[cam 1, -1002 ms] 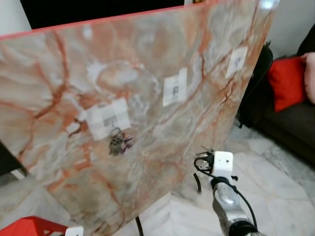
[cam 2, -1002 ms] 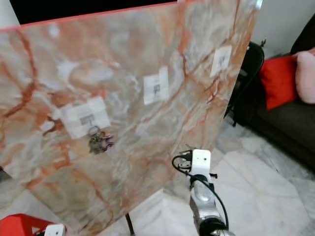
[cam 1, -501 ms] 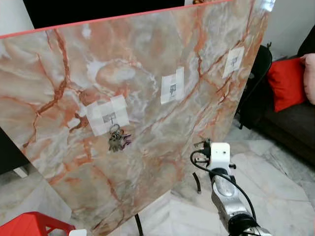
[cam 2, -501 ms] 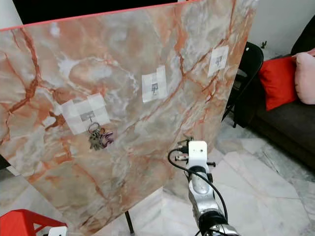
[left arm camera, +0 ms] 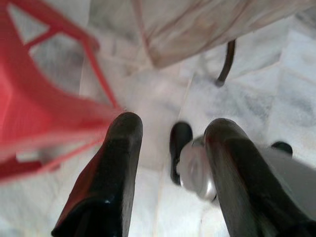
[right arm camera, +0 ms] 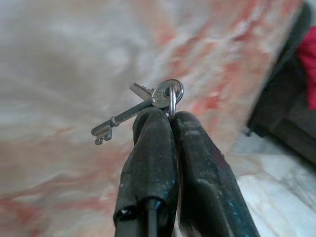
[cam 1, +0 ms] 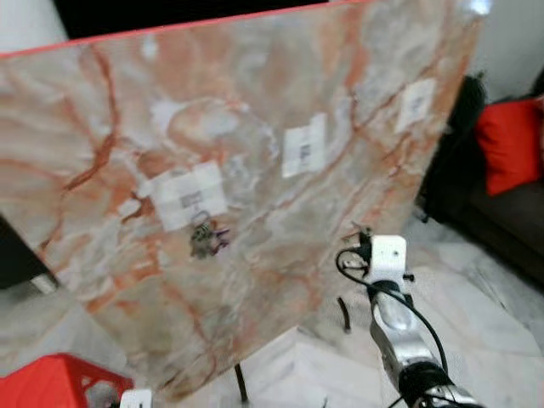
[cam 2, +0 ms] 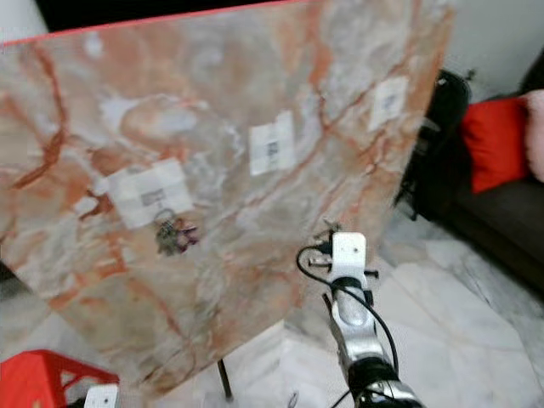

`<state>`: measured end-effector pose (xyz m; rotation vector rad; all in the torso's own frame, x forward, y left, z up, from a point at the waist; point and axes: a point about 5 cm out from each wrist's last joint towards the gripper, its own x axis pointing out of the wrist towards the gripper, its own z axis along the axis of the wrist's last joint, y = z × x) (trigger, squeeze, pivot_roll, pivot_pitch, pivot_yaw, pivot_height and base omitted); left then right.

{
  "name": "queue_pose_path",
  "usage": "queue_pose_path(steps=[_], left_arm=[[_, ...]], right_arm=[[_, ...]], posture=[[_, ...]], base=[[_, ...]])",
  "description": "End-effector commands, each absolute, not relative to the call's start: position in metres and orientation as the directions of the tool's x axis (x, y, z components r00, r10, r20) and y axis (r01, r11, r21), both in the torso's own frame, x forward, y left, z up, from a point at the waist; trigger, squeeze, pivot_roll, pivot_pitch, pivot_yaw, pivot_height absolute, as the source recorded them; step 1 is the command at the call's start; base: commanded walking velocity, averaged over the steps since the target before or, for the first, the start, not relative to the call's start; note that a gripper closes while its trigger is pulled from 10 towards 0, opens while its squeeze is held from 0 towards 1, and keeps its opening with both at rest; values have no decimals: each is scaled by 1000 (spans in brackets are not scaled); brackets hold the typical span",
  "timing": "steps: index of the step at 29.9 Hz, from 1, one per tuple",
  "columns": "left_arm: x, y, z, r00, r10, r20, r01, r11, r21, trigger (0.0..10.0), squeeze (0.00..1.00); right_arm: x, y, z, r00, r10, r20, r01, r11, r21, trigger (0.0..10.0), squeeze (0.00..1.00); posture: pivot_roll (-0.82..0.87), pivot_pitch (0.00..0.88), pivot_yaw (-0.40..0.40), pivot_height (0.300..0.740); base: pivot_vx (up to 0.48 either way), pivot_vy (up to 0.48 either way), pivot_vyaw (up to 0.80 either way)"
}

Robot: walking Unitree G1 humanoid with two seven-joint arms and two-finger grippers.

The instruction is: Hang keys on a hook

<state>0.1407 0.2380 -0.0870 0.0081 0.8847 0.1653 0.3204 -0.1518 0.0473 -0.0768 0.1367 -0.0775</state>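
A tilted orange-marbled board (cam 1: pixel 255 110) carries three white patches with small hooks. A bunch of keys (cam 1: pixel 204 239) hangs from the left hook (cam 1: pixel 190 201). The middle hook (cam 1: pixel 303 149) and the right hook (cam 1: pixel 414 104) are bare. My right gripper (right arm camera: pixel 168 116) is shut on the ring of a second set of keys (right arm camera: pixel 143 106), which stick up past the fingertips. In the left eye view these keys (cam 1: pixel 360 231) are low in front of the board, below and right of the middle hook. My left gripper (left arm camera: pixel 174 126) hangs open over the floor.
A red plastic stool (cam 1: pixel 51 382) stands at the lower left, close to my left gripper. The board rests on a thin dark leg (cam 1: pixel 240 382). A black chair (cam 1: pixel 463 110) and a dark sofa with a red cushion (cam 1: pixel 510 140) stand to the right. The floor is pale marble.
The view has shifted slightly and gone blurry. My right gripper still holds the keys at about the same spot before the board.
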Motion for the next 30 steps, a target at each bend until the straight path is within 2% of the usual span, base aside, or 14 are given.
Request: queue_pose_path(steps=[1,5,15,22,27,30], left_arm=[[132,239,-91,591,149,-793,-137,987,83,10000,0],[132,239,-91,591,148,-793,-136,987,83,10000,0],[132,240,-90,590,149,-793,-134,987,86,10000,0],[132,239,-90,590,149,-794,-131,988,88,10000,0],[132,239,-91,589,149,-794,-131,988,88,10000,0],[132,239,-91,589,150,-794,-131,987,88,10000,0]], right_arm=[[323,-150,53,990,-80,-113,72,995,-71,10000,0],[324,-149,53,990,-81,-114,73,995,-70,10000,0],[326,-152,55,984,-130,-122,127,991,-32,10000,0],[332,-149,58,983,-111,-145,109,994,-25,10000,0],[337,-142,53,971,-31,-236,11,996,-87,10000,0],[339,-131,55,964,96,-248,-122,988,-92,10000,0]], posture=[[39,0,-26,728],[42,0,-26,728],[42,0,-24,728],[41,0,-24,728],[43,0,-24,728],[42,0,-23,728]], base=[[0,0,800],[0,0,800],[0,0,0],[0,0,0],[0,0,0],[0,0,0]])
